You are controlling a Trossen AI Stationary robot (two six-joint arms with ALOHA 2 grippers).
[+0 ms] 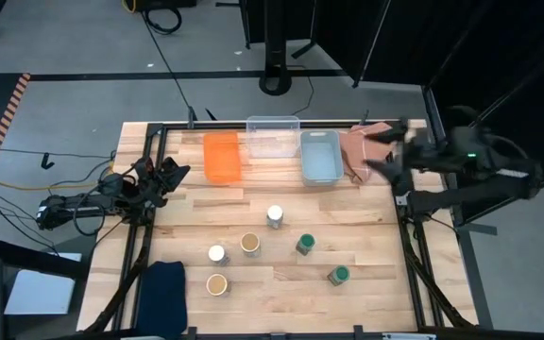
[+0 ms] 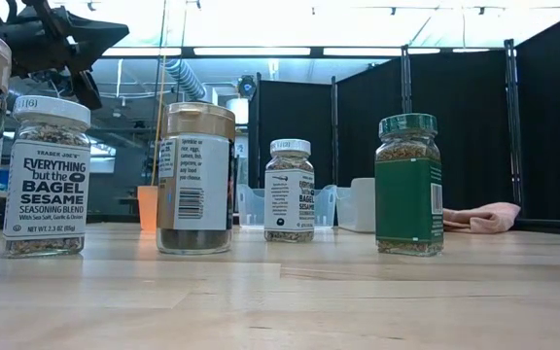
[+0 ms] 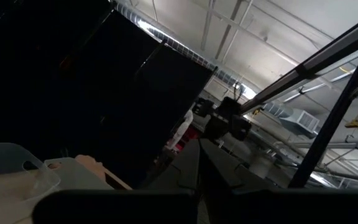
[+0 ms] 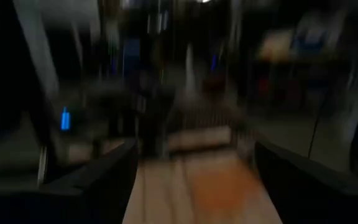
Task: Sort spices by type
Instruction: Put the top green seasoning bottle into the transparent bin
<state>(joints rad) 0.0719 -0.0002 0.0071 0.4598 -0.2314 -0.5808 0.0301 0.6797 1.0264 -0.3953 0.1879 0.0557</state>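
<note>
On the table all six jars (image 1: 275, 216) stood loose, none in the bins (image 1: 222, 157); sorting had not begun. Right gripper (image 1: 382, 151) hung wide open near the bins; left gripper's (image 1: 171, 177) fingers were shut.

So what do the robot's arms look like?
Both are dark, almost black, jointed machines. The left arm trails black cables, and its hand is two dark prongs. The right arm is chunkier, with a tiny green light on top.
</note>
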